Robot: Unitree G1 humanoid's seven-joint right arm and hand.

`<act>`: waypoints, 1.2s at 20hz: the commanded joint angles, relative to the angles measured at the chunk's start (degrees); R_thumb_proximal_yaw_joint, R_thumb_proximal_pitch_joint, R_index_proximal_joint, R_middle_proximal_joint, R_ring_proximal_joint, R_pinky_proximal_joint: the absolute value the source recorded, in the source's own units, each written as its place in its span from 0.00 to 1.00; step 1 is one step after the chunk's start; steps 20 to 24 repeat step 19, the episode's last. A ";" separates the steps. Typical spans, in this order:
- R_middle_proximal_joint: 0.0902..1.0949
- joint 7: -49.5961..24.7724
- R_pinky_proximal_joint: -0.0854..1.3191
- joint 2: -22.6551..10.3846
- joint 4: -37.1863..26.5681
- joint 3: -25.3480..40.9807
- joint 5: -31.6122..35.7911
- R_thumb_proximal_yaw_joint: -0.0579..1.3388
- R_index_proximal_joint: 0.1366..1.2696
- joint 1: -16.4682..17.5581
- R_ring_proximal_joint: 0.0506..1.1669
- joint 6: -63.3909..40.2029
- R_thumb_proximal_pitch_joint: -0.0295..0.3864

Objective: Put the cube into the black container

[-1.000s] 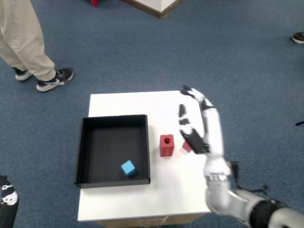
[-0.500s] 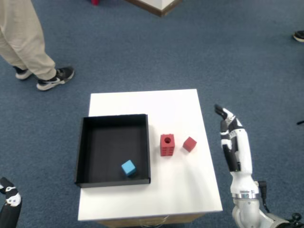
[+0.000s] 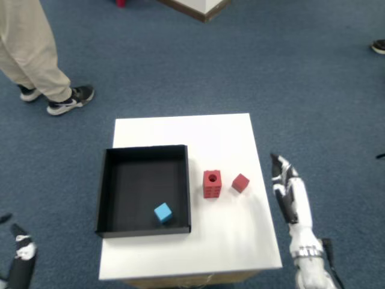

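Note:
A black container (image 3: 105,186) sits on the left half of the white table (image 3: 234,241), and a blue cube (image 3: 162,212) lies inside it near the front right corner. A small red cube (image 3: 240,182) rests on the table right of the container. My right hand (image 3: 287,192) hangs open just past the table's right edge, fingers straight and holding nothing, a little right of the red cube.
A taller red block (image 3: 211,183) with a round hole on top stands between the container and the red cube. A person's legs and shoes (image 3: 60,96) are on the blue carpet at the upper left. My left hand (image 3: 21,259) shows at the bottom left corner.
My right hand pulled away from over the red cube, out past the table's right edge, then came slightly nearer. The red cube, partly hidden before, now shows fully.

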 commanded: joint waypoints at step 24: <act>0.12 35.89 0.05 9.93 14.36 -15.63 21.64 0.02 0.15 -1.37 0.13 -2.54 0.41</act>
